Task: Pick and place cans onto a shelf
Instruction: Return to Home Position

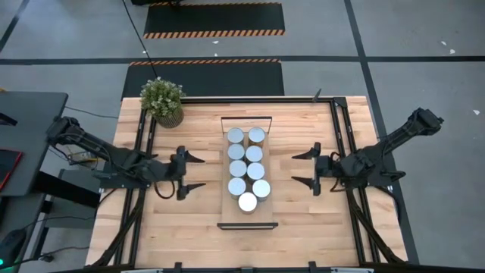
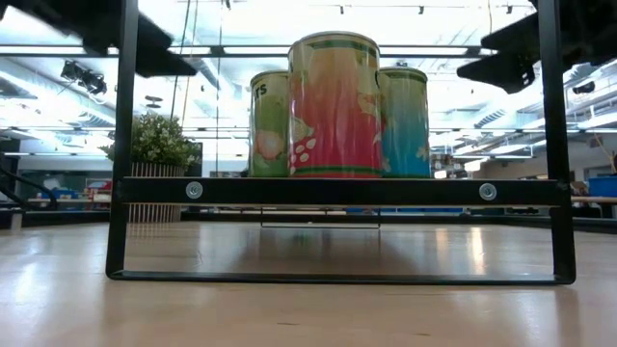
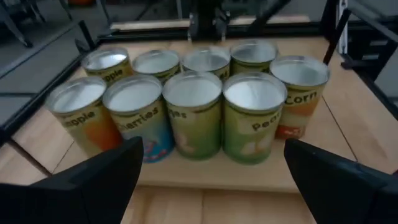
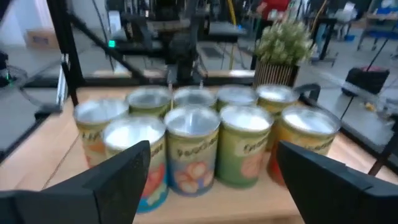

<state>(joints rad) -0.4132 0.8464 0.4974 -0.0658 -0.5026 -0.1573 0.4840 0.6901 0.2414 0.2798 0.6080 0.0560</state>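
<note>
High view: all nine cans (image 1: 238, 168) are on the shelf (image 1: 261, 218), packed in two tight rows along its length, with a bare strip of board at the end farthest from the potted plant (image 1: 163, 101). No can shows off the shelf. Left gripper (image 1: 193, 172) sits near one long side of the shelf and right gripper (image 1: 305, 168) near the opposite one. Both have fingers spread, hold nothing and touch nothing. Low view: looking in through the shelf's black end bar (image 2: 337, 190), three cans (image 2: 335, 106) show upright on the board and the rest are hidden behind them. The bench (image 2: 289, 313) shows in front of the shelf. Left wrist view: five cans (image 3: 196, 112) in the row nearest this arm, four behind, its fingers (image 3: 99, 180) wide apart and short of the shelf edge. Right wrist view: same stack from the other long side, fingers (image 4: 106, 180) wide apart, plant beyond the shelf. Judgement: placing looks done, only the retreat is left. Back each arm straight off its long side of the shelf, fingers spread, no sideways sweep near the end bars. The cans stand close together, so one nudge could likely topple several.
</note>
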